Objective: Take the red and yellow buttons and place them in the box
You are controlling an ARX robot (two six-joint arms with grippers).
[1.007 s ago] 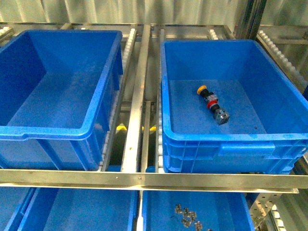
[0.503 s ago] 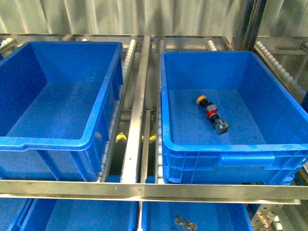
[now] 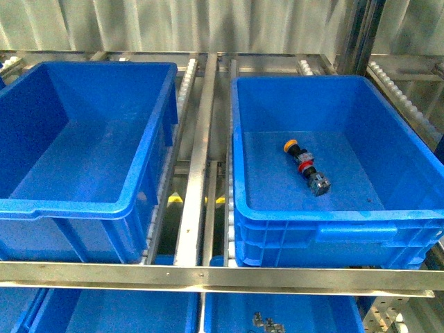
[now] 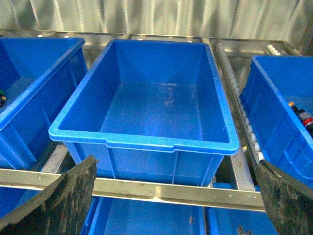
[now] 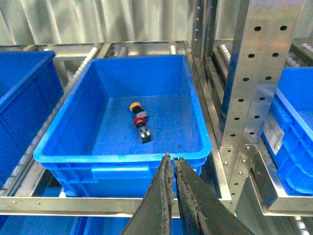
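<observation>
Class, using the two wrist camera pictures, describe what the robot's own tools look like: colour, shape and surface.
Left tool: two broad black fingers with a rough, matte, rubbery-looking surface, showing only at the picture's lower corners. Right tool: two long black tapered fingers of similar dull texture, narrowing to thin tips. No cables, markings or arm links show in any view.

A metal flow rack (image 3: 198, 173) fills the scene, its roller rails running back toward a corrugated metal wall (image 3: 208, 24) just behind it. A perforated steel upright (image 5: 254, 73) stands at the rack's right side. A horizontal steel crossbar (image 3: 208, 276) spans the rack's front edge. Lighting is even and cool.
</observation>
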